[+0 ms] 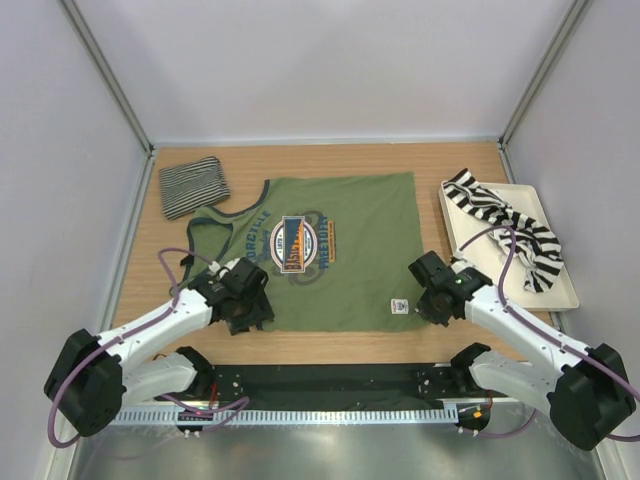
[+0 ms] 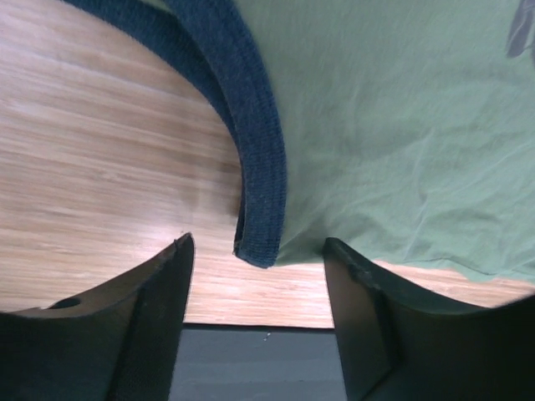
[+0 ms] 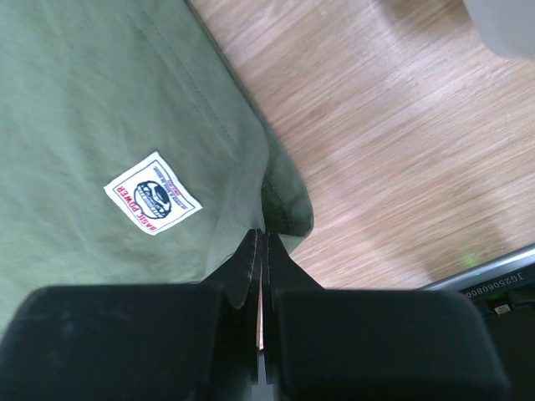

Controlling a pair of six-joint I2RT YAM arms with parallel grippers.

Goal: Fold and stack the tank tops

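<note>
The olive green tank top (image 1: 340, 250) lies spread flat on the wooden table, printed side up. My left gripper (image 1: 250, 305) is open at its near underarm corner. In the left wrist view the dark-trimmed end of the armhole lies just ahead of the open gripper (image 2: 259, 276), between the fingers. My right gripper (image 1: 420, 300) is shut on the top's near right hem corner (image 3: 284, 200), beside a white label (image 3: 152, 194). The pinstriped tank top (image 1: 193, 186) lies folded at the back left. The broad-striped tank top (image 1: 510, 225) lies crumpled on the cream tray (image 1: 560, 295).
The tray stands at the right edge of the table. Grey walls close in the left, back and right sides. A black strip (image 2: 259, 359) runs along the table's near edge on the near side of the left gripper.
</note>
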